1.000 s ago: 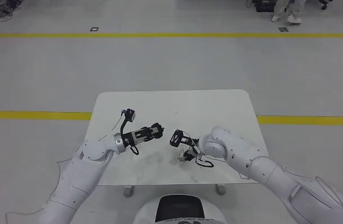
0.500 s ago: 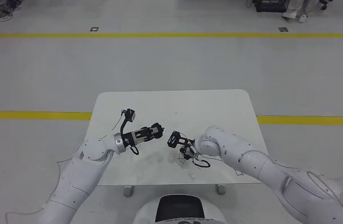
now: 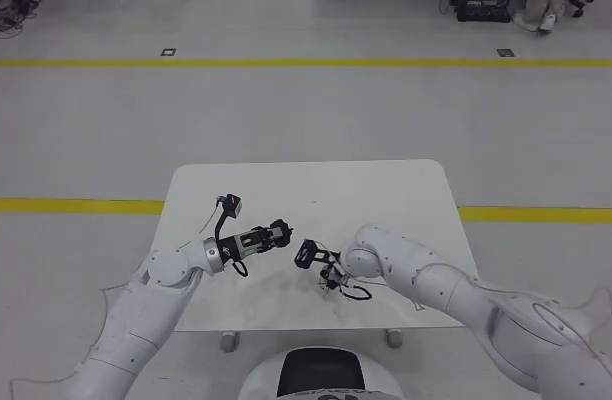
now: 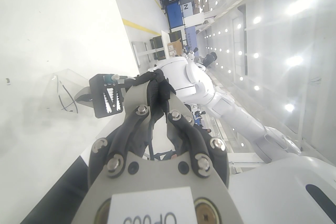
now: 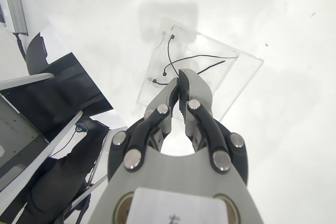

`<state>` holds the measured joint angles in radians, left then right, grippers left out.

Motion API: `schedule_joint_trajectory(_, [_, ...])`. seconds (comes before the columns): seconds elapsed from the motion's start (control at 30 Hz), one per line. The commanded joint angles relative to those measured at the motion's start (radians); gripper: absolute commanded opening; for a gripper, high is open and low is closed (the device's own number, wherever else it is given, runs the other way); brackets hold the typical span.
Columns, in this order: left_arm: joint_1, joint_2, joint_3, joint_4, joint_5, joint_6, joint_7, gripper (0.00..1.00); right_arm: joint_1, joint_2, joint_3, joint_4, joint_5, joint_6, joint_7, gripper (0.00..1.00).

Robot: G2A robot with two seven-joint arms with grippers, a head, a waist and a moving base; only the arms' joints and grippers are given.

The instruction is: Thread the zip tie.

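One risk I'm seeing: right gripper (image 5: pixel 179 79), pressed together above the clear tray (image 5: pixel 236 78), shoving zip ties (image 5: pixel 207 55) instead of pinching one.

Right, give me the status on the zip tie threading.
Done: nothing; the black zip ties lie loose, unlooped, in the clear tray on the table. In hand: the right gripper is over the tray, jaws shut at a tie's end; whether they pinch it is unclear. The left gripper is close by, jaws shut. Left: lift a tie, feed its tail through its head.
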<state>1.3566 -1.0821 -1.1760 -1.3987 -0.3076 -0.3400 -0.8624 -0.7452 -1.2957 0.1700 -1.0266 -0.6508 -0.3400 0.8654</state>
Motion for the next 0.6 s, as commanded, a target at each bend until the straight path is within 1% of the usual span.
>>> schedule_joint_trajectory(0.0, [0.0,0.0,0.0,0.0,0.0,0.0,0.0,0.0,-0.001,-0.004,0.0,0.0,0.004,0.0,0.017,0.0])
schedule_joint_trajectory(0.3, [0.0,0.0,0.0,0.0,0.0,0.0,0.0,0.0,-0.006,-0.019,0.0,-0.005,0.018,0.0,0.08,0.0])
schedule_joint_trajectory(0.47, [0.0,0.0,0.0,0.0,0.0,0.0,0.0,0.0,-0.009,-0.024,0.0,0.003,-0.018,0.0,0.072,0.0])
schedule_joint_trajectory(0.5, [0.0,0.0,0.0,0.0,0.0,0.0,0.0,0.0,-0.01,-0.025,0.0,0.004,-0.025,0.0,0.068,0.02])
schedule_joint_trajectory(0.57, [0.0,0.0,0.0,0.0,0.0,0.0,0.0,0.0,-0.013,-0.026,0.0,0.004,-0.039,0.0,0.061,0.21])
